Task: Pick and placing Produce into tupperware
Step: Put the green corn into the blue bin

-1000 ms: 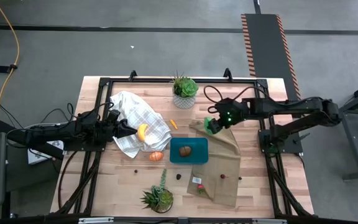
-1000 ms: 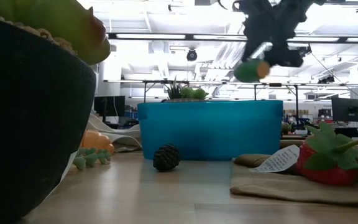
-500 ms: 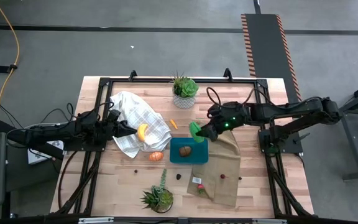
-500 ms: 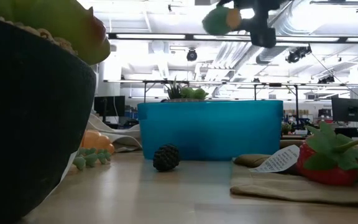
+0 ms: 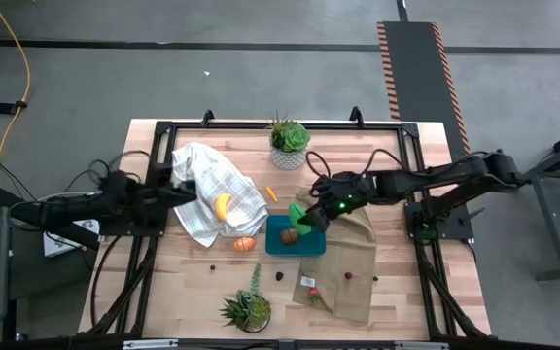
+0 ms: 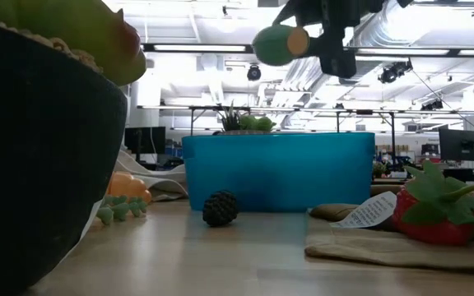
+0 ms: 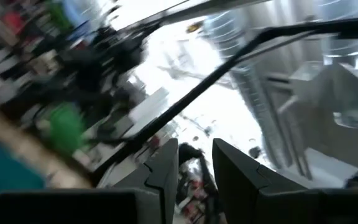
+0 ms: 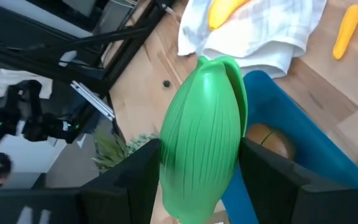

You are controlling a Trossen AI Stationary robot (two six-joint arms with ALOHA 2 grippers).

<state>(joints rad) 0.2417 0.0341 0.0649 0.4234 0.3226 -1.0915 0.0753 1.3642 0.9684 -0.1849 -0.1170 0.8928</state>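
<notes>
While the left end effector (image 5: 185,192) hovers narrowly parted and empty, the right end effector (image 5: 302,218) clamps a ribbed, glossy bright green piece (image 8: 202,137) above the smooth teal tupperware (image 5: 272,246).

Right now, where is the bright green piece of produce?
The bright green piece is held in the right end effector, in the air over the teal tupperware, above the brown round piece already inside.
</notes>
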